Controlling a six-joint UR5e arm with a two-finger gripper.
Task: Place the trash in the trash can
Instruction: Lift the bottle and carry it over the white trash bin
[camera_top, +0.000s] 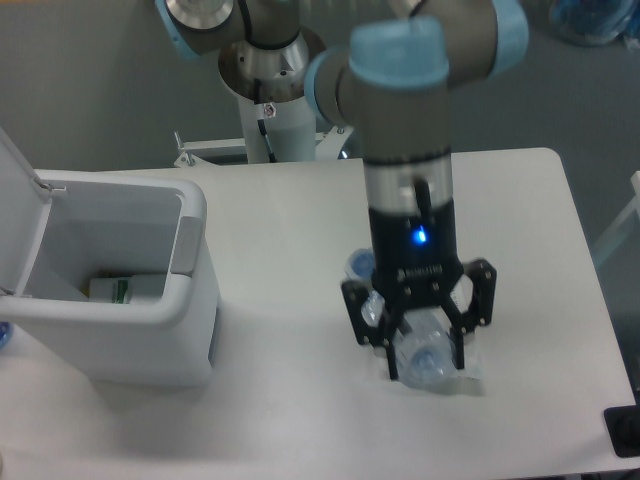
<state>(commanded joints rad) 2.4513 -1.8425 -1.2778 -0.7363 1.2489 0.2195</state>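
Note:
My gripper (424, 362) hangs high over the right half of the table (280, 400), close to the camera, shut on the clear bluish bottle (422, 348). The bottle lies slanted between the black fingers (394, 352), and its other end (358, 266) pokes out up-left of the wrist. Only a small clear edge of the plastic bag (468, 380) shows below the gripper; the rest is hidden behind it. The white trash can (150, 330) stands at the left with its lid (18, 195) swung open.
A white and green box (120, 290) lies inside the trash can. The arm's pedestal (272, 95) stands behind the table's far edge. A black object (624, 432) sits at the lower right corner, and a blue bundle (592, 20) lies on the floor at top right.

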